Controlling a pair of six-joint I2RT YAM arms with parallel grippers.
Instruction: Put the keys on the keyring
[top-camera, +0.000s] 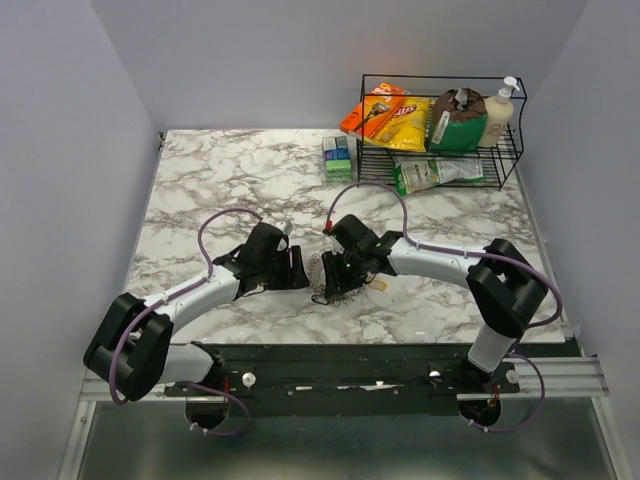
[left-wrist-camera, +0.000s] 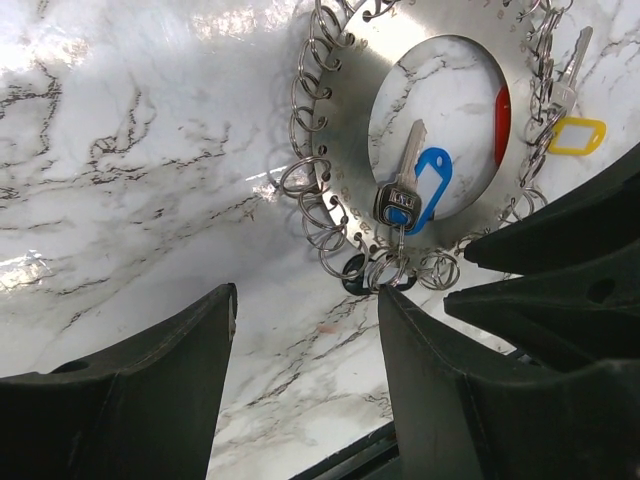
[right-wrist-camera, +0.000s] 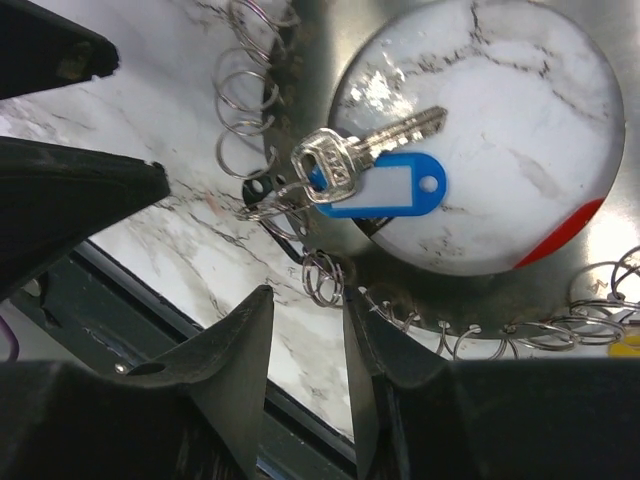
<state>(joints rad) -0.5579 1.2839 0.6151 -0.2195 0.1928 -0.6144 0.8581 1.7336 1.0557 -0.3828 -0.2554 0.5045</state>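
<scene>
The keyring is a flat steel disc (left-wrist-camera: 345, 120) (right-wrist-camera: 305, 50) (top-camera: 322, 272) with a round hole and many small split rings round its rim. It lies on the marble between my two grippers. A silver key with a blue tag (left-wrist-camera: 418, 190) (right-wrist-camera: 385, 185) hangs from one rim ring and lies across the hole. A second key with a yellow tag (left-wrist-camera: 577, 135) lies at the far rim. A red tag (right-wrist-camera: 560, 232) shows partly at the hole's edge. My left gripper (left-wrist-camera: 305, 295) (top-camera: 298, 272) is open over bare marble. My right gripper (right-wrist-camera: 307, 292) (top-camera: 338, 278) is open, a small split ring (right-wrist-camera: 322, 278) just beyond its tips.
A black wire rack (top-camera: 440, 125) with snack bags and a soap bottle stands at the back right. A small box (top-camera: 337, 155) lies beside it and a green packet (top-camera: 435, 172) on its lower shelf. The table's near edge and black rail (right-wrist-camera: 150, 300) run close under both grippers.
</scene>
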